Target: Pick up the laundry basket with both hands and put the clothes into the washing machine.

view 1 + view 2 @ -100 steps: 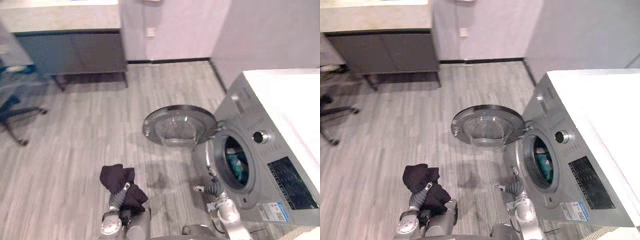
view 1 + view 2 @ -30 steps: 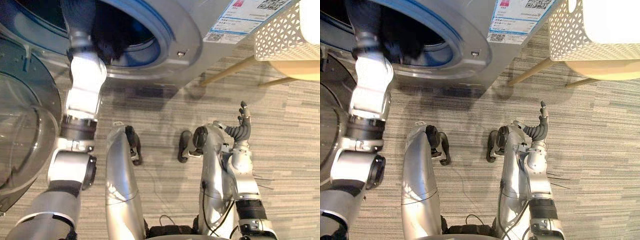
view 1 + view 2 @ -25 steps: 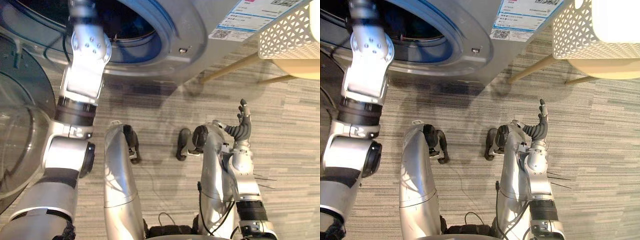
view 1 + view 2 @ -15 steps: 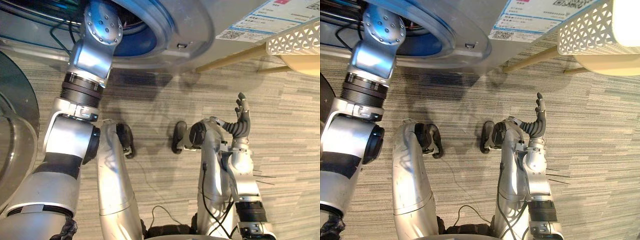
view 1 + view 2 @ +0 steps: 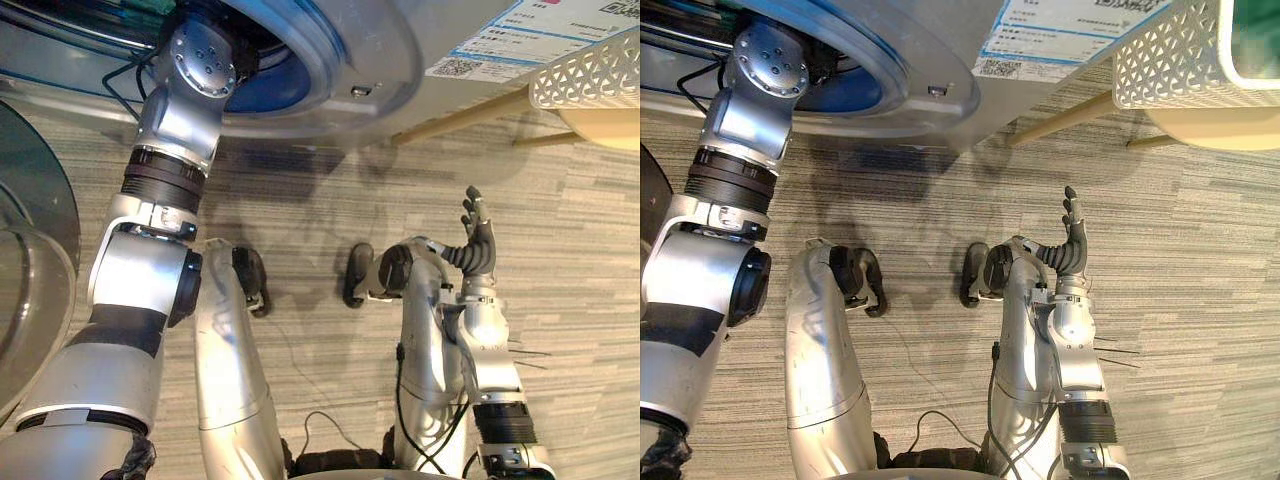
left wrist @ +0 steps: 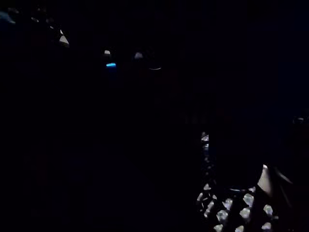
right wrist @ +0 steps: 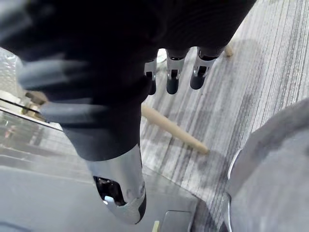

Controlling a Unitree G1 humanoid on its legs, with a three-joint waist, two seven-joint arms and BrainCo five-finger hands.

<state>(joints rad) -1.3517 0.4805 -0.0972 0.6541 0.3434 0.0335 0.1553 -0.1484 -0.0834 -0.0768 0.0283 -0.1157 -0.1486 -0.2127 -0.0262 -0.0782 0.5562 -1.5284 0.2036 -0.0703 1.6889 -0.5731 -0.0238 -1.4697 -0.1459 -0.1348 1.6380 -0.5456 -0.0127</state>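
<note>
The left robot hand is deep inside the washer (image 5: 400, 50), its grip impossible to tell, the clothes likely in there with it. The basket (image 5: 1160, 55) sits right of the washer, nearer the right robot hand (image 5: 478, 250), whose fingers are straight.

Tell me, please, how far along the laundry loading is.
Done: unconfirmed; what lies inside the silver-grey washing machine is too dark to tell. In hand: the left arm reaches into it, hand hidden; the right hand is open, empty. Left: withdrawing, and checking the white perforated plastic basket, which neither hand holds.
</note>
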